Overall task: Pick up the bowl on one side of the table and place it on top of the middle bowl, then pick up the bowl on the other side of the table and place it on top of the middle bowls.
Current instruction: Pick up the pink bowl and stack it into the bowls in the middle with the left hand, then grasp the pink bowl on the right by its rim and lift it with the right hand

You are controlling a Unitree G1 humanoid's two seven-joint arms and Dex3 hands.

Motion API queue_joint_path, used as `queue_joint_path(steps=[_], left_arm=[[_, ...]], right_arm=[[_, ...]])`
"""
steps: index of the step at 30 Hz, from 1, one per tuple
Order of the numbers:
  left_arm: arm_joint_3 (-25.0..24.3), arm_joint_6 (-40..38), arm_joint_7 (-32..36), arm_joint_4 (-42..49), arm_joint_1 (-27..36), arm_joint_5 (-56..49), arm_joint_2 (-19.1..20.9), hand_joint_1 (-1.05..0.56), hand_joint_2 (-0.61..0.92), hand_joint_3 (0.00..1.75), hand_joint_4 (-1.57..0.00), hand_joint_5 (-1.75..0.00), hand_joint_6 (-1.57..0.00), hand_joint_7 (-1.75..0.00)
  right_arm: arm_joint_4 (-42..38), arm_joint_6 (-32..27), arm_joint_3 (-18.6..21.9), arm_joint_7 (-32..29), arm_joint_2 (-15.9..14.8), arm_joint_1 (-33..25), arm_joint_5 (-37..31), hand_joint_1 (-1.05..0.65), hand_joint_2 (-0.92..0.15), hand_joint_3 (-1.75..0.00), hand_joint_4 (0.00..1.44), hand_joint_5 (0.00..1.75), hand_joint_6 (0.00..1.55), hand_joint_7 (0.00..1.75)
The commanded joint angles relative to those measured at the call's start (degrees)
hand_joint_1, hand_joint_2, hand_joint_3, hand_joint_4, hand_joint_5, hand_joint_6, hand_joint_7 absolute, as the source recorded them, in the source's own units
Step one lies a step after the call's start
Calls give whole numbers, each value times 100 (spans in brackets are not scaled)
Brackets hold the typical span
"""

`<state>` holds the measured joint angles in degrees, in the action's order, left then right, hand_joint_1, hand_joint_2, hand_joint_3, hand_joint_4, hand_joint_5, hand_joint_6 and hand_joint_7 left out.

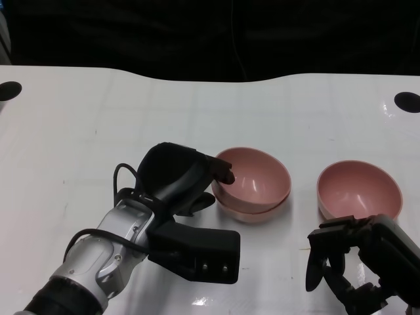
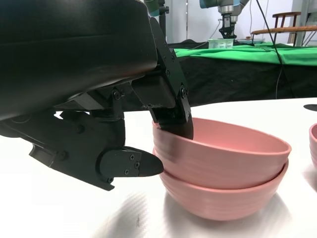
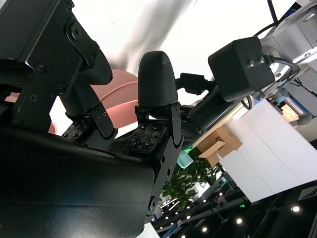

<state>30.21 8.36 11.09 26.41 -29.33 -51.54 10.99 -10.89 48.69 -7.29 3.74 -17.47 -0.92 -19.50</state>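
Note:
Two pink bowls sit nested at the table's middle: the top bowl [image 1: 257, 172] [image 2: 228, 158] inside the lower bowl [image 1: 256, 214] [image 2: 223, 201]. My left hand [image 1: 178, 178] [image 2: 94, 74] is at their left side. It is opening at the top bowl's rim, one finger [image 2: 174, 119] hooked inside and the thumb [image 2: 130, 166] near the outer wall. A third pink bowl [image 1: 359, 190] [image 3: 120, 96] stands alone to the right. My right hand [image 1: 357, 262] [image 3: 99, 129] hovers just in front of that bowl, fingers apart, holding nothing.
The white table carries two black round marks near its far corners [image 1: 8, 90] [image 1: 407, 102]. A dark backdrop lies beyond the far edge. In the left wrist view a green-covered table [image 2: 247, 52] stands in the background.

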Motion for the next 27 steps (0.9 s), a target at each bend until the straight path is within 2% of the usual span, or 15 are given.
queue_joint_path(steps=[1, 4, 6, 15, 16, 17, 19, 22, 27], left_arm=[[-67, 26, -525, -581, 222, 170, 383, -44, 91, 21, -25, -55, -44, -3], [-161, -72, -909, -1246, 494, 191, 659, -51, 92, 17, -7, -51, -30, 0], [-242, -125, -1071, -1595, 651, 231, 774, -53, 92, 17, -2, -48, -26, 0], [-286, -208, -1221, -1821, 751, 240, 810, -54, 92, 17, 0, -46, -24, 0], [-579, -69, -1242, -2326, 1057, 506, 1020, -54, 92, 17, 0, -46, -24, 0], [-807, 34, -1269, -2716, 1293, 705, 1175, -54, 92, 17, 0, -37, -20, -1], [-1101, 170, -1337, -3195, 1604, 965, 1359, -55, 92, 17, 0, -32, -17, -1], [-1478, 650, -1072, -3452, 2171, 1326, 1520, -53, 92, 14, 0, -44, -20, -2], [-1929, 1217, -991, -3599, 2835, 2041, 1504, -44, 92, 12, -7, -63, -32, -7]], right_arm=[[-19, 32, 8, -31, -40, -4, 10, 23, -8, -162, 97, 169, 99, 120], [-4, 4, 10, -31, -32, -2, 14, 23, -8, -162, 97, 170, 100, 120], [-2, -2, 10, -29, -32, 0, 20, 23, -8, -163, 97, 170, 100, 120], [-4, -3, 9, -28, -32, 2, 24, 23, -8, -163, 96, 172, 99, 121], [1, -17, 8, -26, -31, 3, 20, 23, -8, -163, 96, 172, 99, 121], [5, -28, 6, -25, -30, 4, 17, 23, -8, -163, 96, 172, 99, 121], [22, -53, 1, -17, -33, 2, 23, 23, -8, -163, 96, 172, 99, 121], [117, -157, 16, 9, -43, -33, 52, 24, -9, -162, 95, 171, 99, 121], [95, -164, 35, 11, -64, -14, 122, 24, -10, -160, 96, 170, 98, 120]])
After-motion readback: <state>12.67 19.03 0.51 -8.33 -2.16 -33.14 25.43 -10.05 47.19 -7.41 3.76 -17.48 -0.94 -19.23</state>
